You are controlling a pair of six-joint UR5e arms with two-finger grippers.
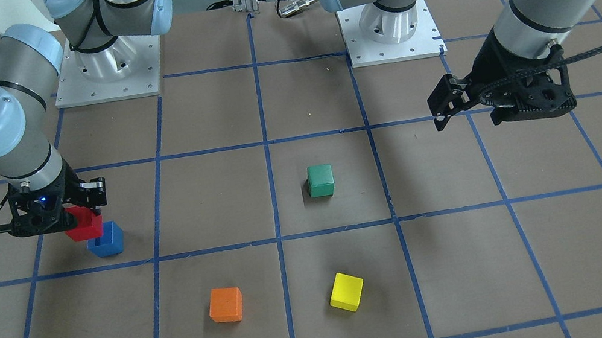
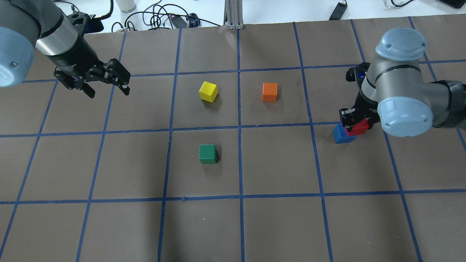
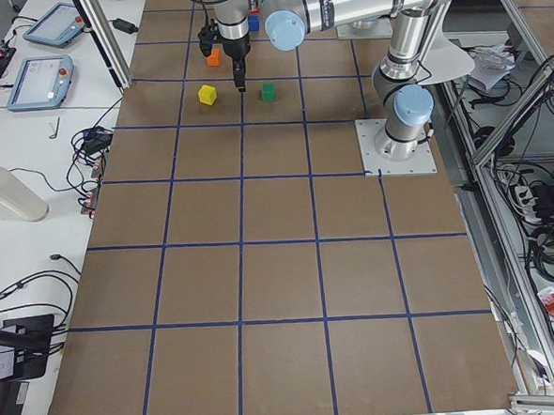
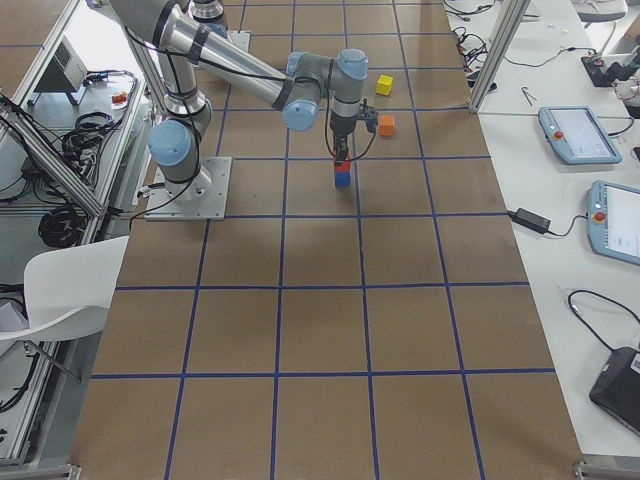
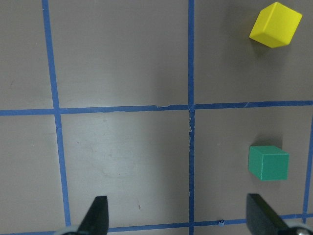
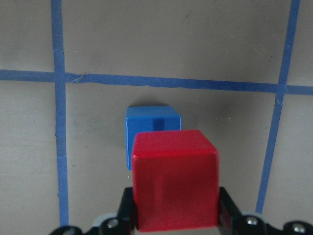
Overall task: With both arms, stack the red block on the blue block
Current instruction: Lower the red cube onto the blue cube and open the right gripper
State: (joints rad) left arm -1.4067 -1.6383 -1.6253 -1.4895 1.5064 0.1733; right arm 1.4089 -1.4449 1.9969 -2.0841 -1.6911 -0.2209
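Note:
The red block (image 1: 84, 225) is clamped between the fingers of my right gripper (image 1: 81, 228), which is shut on it. In the right wrist view the red block (image 6: 175, 178) fills the space between the jaws, with the blue block (image 6: 152, 125) just beyond and below it. The blue block (image 1: 106, 241) stands on the table. The red block (image 2: 359, 128) hangs over the blue block's (image 2: 340, 134) edge, and I cannot tell if they touch. My left gripper (image 2: 108, 92) is open and empty, hovering far away across the table; it also shows in the left wrist view (image 5: 178, 218).
A green block (image 2: 208, 154), a yellow block (image 2: 208, 91) and an orange block (image 2: 269, 92) stand apart near the table's middle. The green block (image 5: 268, 162) and the yellow block (image 5: 275, 23) lie to the left of the left gripper in the front view. Blue tape lines grid the brown table (image 2: 276, 225).

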